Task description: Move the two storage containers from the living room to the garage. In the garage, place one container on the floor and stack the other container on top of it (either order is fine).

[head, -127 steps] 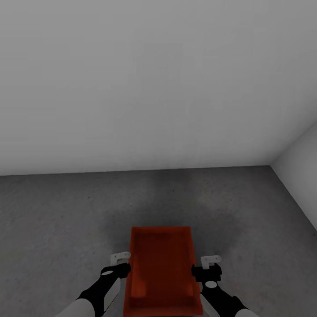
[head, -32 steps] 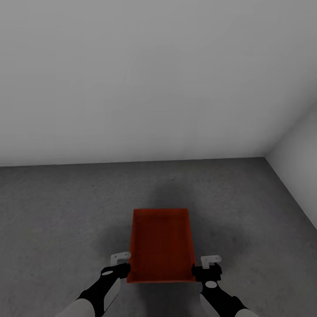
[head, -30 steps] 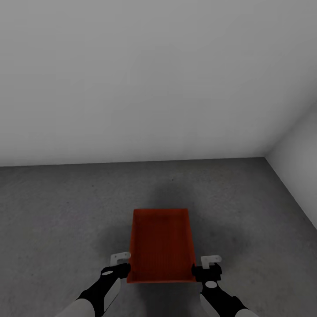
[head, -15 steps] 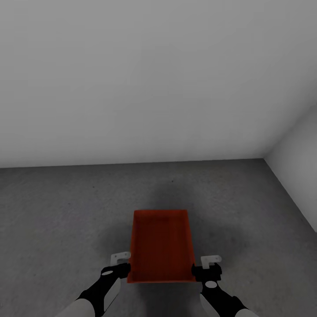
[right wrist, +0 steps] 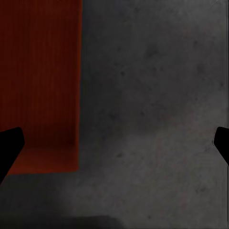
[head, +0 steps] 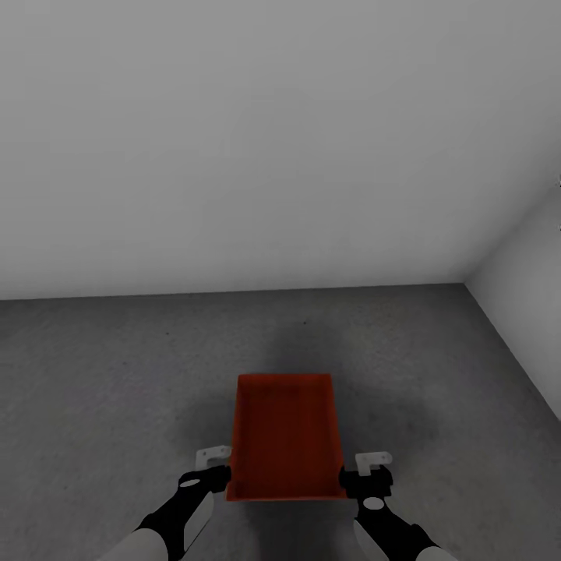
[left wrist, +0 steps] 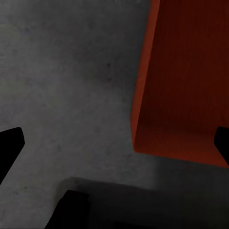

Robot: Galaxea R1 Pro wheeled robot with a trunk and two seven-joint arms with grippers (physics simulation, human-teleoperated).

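Observation:
One red-orange storage container (head: pixel 286 436) lies flat on the dark grey concrete floor (head: pixel 109 374) of the garage, its long side pointing toward the white wall. My left gripper (head: pixel 213 466) hovers open by its near left corner, and my right gripper (head: pixel 372 471) hovers open by its near right corner. Neither touches it. In the left wrist view the container (left wrist: pixel 186 86) lies below, at the right, running behind the right fingertip. The right wrist view has the container (right wrist: pixel 38 81) at one side of the gripper (right wrist: pixel 116 145). The second container is out of view.
A plain white wall (head: pixel 257 148) stands ahead, about a container's length past the bin. A second white wall (head: pixel 526 257) closes the corner at the right. Bare concrete stretches to the left and right of the container.
Four seconds ago the container hung higher between both grippers; now it rests on the floor with both grippers apart from it. In the last second the view has only tipped slightly.

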